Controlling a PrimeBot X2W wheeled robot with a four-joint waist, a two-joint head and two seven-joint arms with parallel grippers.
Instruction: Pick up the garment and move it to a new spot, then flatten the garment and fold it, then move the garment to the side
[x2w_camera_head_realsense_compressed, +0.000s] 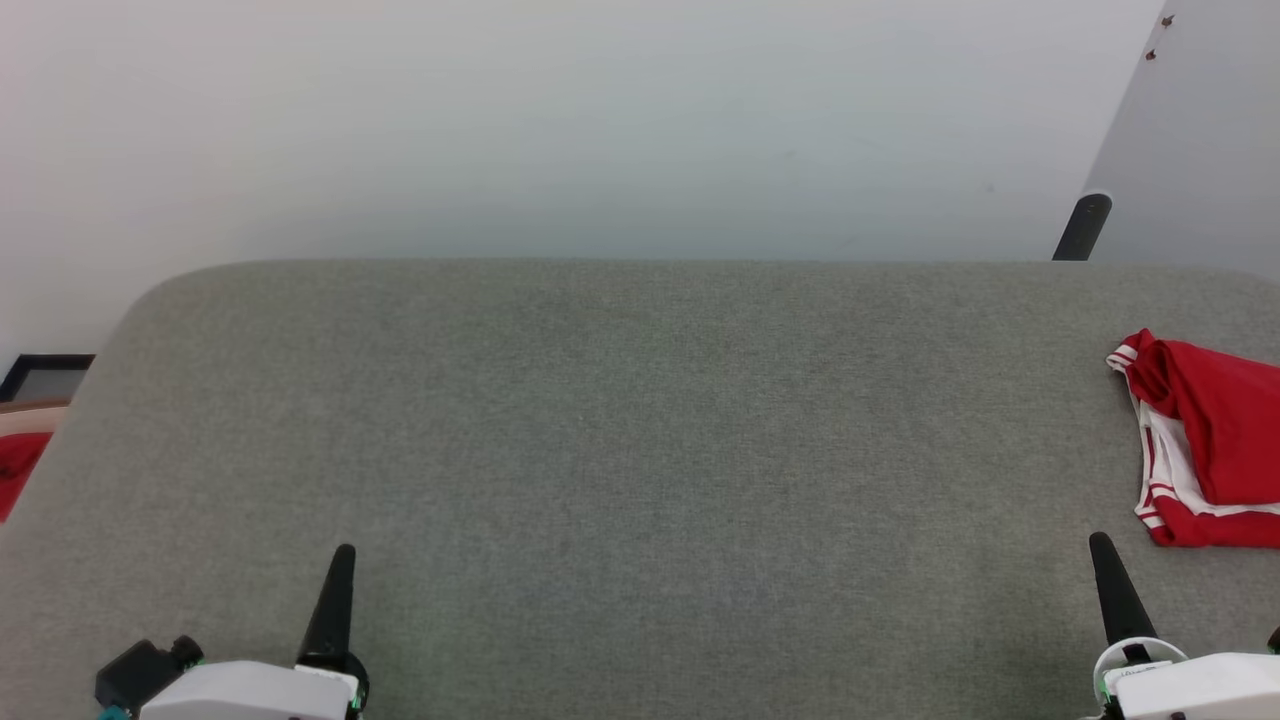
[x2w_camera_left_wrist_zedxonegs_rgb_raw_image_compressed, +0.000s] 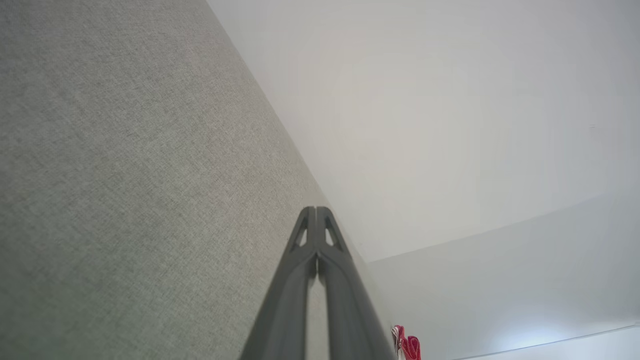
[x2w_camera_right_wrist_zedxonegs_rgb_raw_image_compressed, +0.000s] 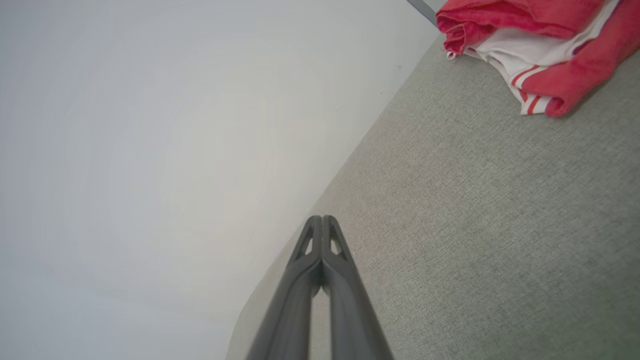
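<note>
The garment (x2w_camera_head_realsense_compressed: 1215, 440) lies folded in a layered stack at the right edge of the grey padded surface (x2w_camera_head_realsense_compressed: 640, 420). Red cloth is on top, with white panels and striped trim showing at its left and near sides. The frame cuts off part of it, so its full extent cannot be told. What shows runs mostly near to far along that edge. No lettering is visible.

The right gripper (x2w_camera_head_realsense_compressed: 1103, 545) sits just near and slightly left of the stack, apart from it, with its two dark fingers pressed together and nothing between them. From its wrist camera the garment (x2w_camera_right_wrist_zedxonegs_rgb_raw_image_compressed: 540, 45) lies ahead and off to one side. The left gripper (x2w_camera_head_realsense_compressed: 345, 552) rests well apart at the near left, also pinched together and empty (a sliver of red (x2w_camera_left_wrist_zedxonegs_rgb_raw_image_compressed: 409, 346) peeks past its fingers).

Any reach for the stack probably falls to the right arm, going forward and rightward.
</note>
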